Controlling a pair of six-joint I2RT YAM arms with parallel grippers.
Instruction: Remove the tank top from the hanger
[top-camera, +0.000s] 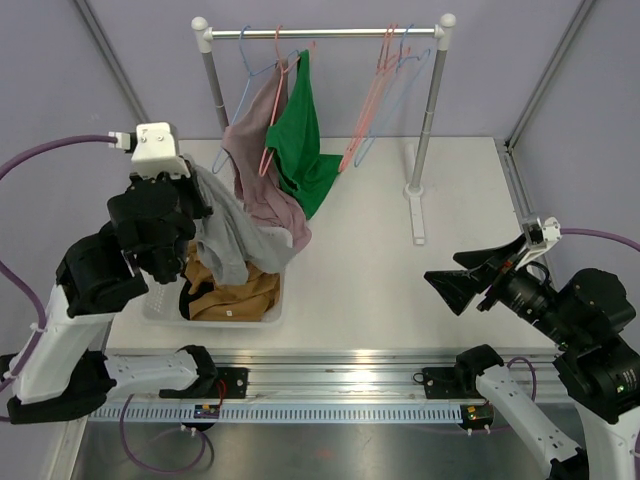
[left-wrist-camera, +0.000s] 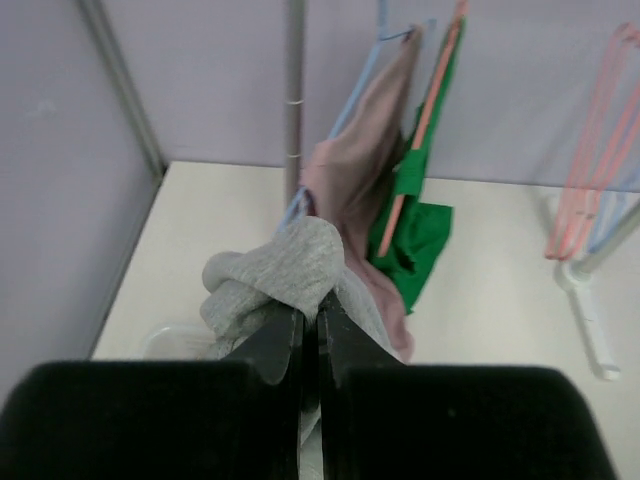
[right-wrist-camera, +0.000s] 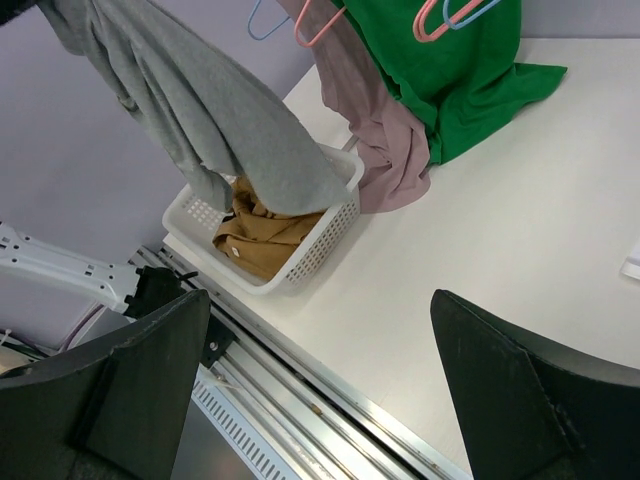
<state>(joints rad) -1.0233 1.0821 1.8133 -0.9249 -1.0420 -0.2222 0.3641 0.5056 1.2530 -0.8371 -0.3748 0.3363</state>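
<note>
- Grip on top (top-camera: 225, 235) by left jaws, clamped together on a bunched grey fold. Held high beside rack (top-camera: 430, 120), likely so that the cloth hangs clear instead of dragging.
- Hangs from that pinch down over basket (right-wrist-camera: 322, 238), lower end free above brown garment (top-camera: 235, 290). Looks already free of its hanger, judging by no wire visible in the grey cloth.
- Positioned over basket probably as the drop spot. On that reading, needs little more than a release.
- Left on rack: mauve garment (top-camera: 262, 170) and green garment (top-camera: 300, 140), each on a hanger, tails draped onto bench (top-camera: 360, 260) just beside basket. Close enough to the grey cloth to snag if swung.
- Right jaws wide apart, holding nothing, high over the right side of bench and well apart from the clothes. Seemingly parked out of the way.
- Bare hangers (top-camera: 375, 100) at the right end of rack, no part in this step.
</note>
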